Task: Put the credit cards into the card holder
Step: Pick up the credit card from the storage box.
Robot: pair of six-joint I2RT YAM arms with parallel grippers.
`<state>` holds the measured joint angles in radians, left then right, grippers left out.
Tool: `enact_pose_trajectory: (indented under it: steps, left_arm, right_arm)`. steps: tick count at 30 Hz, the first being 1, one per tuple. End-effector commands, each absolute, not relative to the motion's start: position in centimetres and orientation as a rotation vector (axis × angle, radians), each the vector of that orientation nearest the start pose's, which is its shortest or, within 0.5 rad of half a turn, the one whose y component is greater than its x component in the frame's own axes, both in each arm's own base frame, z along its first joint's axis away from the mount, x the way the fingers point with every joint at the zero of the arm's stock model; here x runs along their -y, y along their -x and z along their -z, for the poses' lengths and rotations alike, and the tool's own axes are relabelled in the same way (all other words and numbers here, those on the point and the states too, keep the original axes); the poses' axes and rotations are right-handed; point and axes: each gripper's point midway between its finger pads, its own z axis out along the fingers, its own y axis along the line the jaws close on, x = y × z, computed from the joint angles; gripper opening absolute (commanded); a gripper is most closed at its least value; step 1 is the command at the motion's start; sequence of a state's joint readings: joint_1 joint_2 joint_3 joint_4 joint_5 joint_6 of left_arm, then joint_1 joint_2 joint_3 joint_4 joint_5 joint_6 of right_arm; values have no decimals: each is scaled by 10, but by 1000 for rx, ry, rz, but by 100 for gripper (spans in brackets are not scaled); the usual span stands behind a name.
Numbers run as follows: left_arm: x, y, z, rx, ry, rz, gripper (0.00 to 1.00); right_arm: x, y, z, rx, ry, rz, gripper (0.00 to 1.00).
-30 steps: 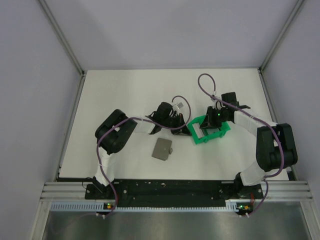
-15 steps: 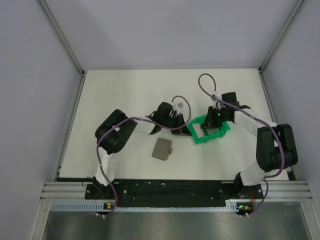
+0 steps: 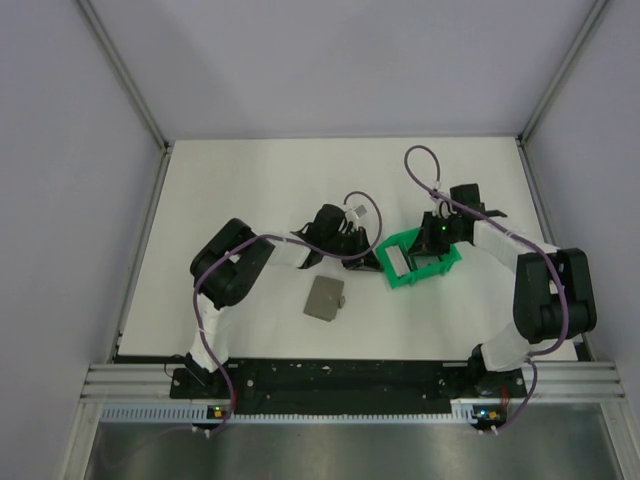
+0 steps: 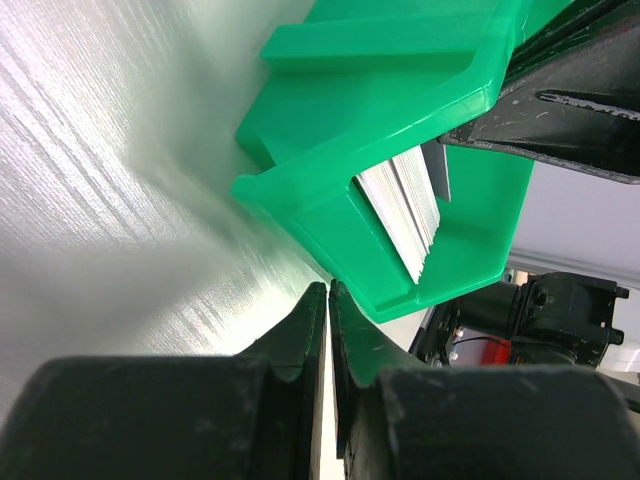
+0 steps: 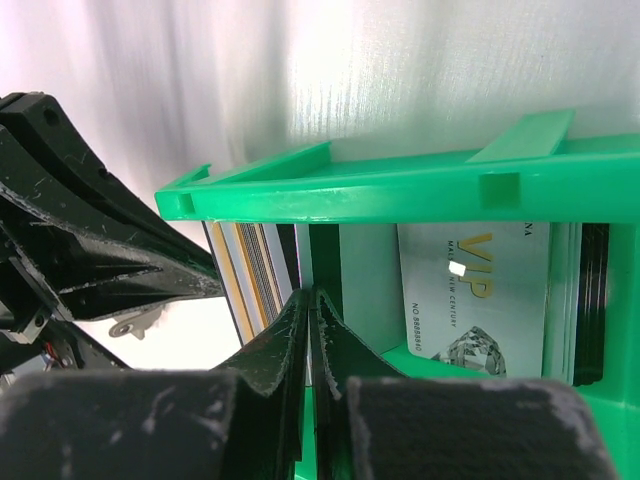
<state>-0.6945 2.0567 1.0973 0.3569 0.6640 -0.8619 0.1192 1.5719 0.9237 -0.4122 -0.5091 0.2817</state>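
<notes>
Right arm edged slightly rightward since a second ago, green frame (image 3: 398,280) and card holder (image 3: 325,298) unmoved.
Counts: one frame, one holder, two bundles of credit cards (image 5: 475,290) on edge inside frame; single cards too tightly packed to count.
Holder flat on table (image 3: 250,180), apart from frame.
Front card reads "VIP" in gold; smaller print unreadable.
Right gripper (image 5: 308,295): pincer together inside frame; whether it pinches a card, cannot tell.
Left gripper (image 4: 327,290): pincer together, tips at frame corner.
</notes>
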Motion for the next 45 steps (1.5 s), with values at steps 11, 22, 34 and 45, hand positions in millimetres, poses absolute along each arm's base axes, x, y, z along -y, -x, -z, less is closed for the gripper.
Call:
enact_pose_trajectory:
  steps: [11, 22, 34, 45]
  left_arm:
    - [412, -287, -74, -2389, -290, 1533, 8]
    - [413, -288, -76, -2382, -290, 1537, 8]
    - [413, -287, -76, -2380, -289, 1541, 8]
    - [413, -287, -76, -2378, -287, 1545, 8]
  right_arm:
    - [-105, -320, -75, -2614, -39, -580, 0]
    - [-94, -317, -83, -2607, -60, -490, 0]
    - [-76, -315, -88, -2613, -83, -358, 2]
    - [-79, -315, -77, -2650, -76, -372, 7]
